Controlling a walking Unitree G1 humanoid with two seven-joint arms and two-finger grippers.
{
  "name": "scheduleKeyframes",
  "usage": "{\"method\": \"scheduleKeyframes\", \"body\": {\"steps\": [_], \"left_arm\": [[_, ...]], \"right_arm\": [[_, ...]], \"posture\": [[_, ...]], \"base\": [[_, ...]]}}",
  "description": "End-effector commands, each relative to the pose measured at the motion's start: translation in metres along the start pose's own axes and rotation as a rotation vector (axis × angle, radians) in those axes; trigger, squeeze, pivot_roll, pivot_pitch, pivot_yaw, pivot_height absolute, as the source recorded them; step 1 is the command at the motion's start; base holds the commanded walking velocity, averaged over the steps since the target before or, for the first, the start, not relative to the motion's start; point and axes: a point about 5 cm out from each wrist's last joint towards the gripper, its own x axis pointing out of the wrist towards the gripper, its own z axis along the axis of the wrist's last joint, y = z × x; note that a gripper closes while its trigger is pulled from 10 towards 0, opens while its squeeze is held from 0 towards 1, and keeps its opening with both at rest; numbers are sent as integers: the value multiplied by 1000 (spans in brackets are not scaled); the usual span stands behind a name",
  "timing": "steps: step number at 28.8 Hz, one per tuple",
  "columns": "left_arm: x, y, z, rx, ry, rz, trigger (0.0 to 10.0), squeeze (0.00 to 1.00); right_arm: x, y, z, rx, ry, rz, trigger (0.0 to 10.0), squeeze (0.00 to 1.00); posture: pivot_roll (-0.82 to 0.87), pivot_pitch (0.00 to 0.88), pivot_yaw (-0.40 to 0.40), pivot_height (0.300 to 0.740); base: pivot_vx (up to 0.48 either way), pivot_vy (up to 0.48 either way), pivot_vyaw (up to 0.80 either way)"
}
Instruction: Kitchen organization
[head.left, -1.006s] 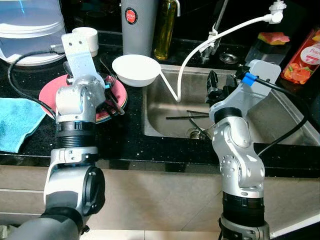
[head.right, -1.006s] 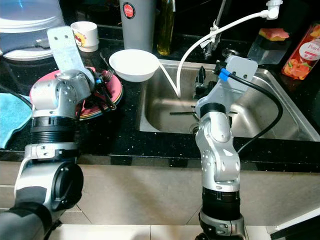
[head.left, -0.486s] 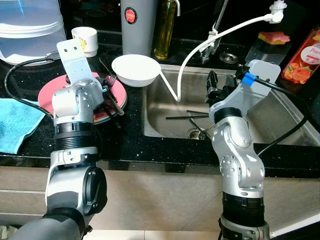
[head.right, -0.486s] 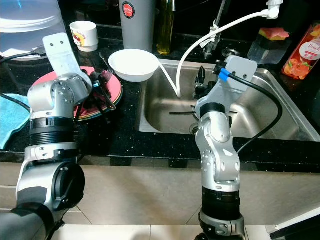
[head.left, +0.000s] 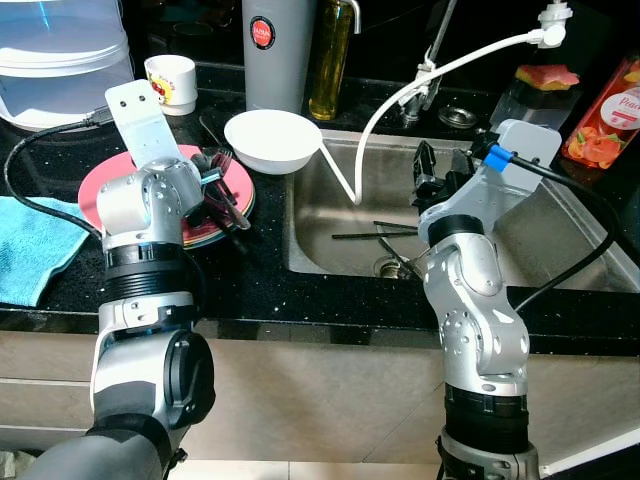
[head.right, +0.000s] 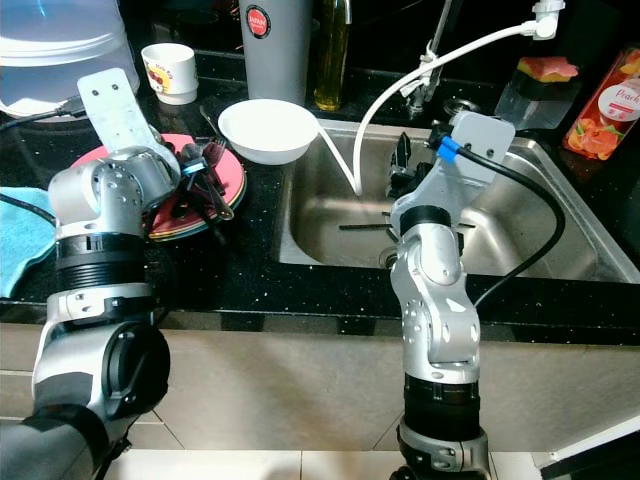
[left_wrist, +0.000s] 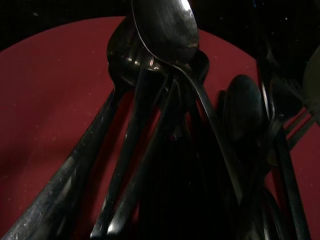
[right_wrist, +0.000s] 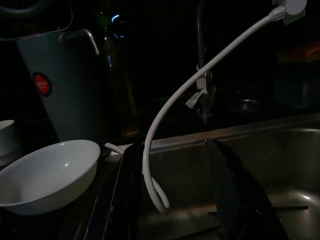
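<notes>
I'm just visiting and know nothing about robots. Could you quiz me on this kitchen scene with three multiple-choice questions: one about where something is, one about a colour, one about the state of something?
1. Where does the white bowl sit?
A. On the black counter at the sink's left rim
B. Down in the sink basin
C. On the blue cloth

2. What colour is the top plate under the cutlery?
A. Green
B. Red
C. White

3. How does the right pincer stand?
A. Shut on a spoon
B. Shut on the hose
C. Open, holding nothing

Answers:
1. A: the bowl rests on the dark counter beside the sink.
2. B: the left wrist view shows cutlery lying on a red surface, with the left pincer over it.
3. C: the right wrist view shows its two fingers spread apart above the sink, with the white hose beyond them.
</notes>
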Motion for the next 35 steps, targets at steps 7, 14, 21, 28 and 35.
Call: {"method": "scheduleKeyframes", "body": {"steps": [7, 14, 21, 28, 35], "left_arm": [[-5, -10, 9, 61, -112, -38, 0, 0], [-16, -19, 29, 92, -269, -91, 10000, 0], [-20, -20, 36, 140, -341, -84, 10000, 1000], [-12, -12, 29, 145, -296, -36, 10000, 1000], [-12, -9, 31, 162, -313, 3, 10000, 0]], "right_arm": [[1, 0, 0, 5, 6, -1, 10000, 0], [1, 0, 0, 4, 5, 3, 10000, 0], [2, 2, 1, 5, 3, 8, 10000, 0], [2, 1, 1, 3, 1, 11, 10000, 0], [3, 1, 1, 3, 2, 10, 10000, 0]], "posture": [[160, 63, -77, 740], [160, 57, -81, 740], [159, 53, -81, 740], [159, 47, -82, 740], [171, 56, -82, 740]], "base": [[0, 0, 0], [0, 0, 0], [0, 0, 0], [0, 0, 0], [0, 0, 0]]}}
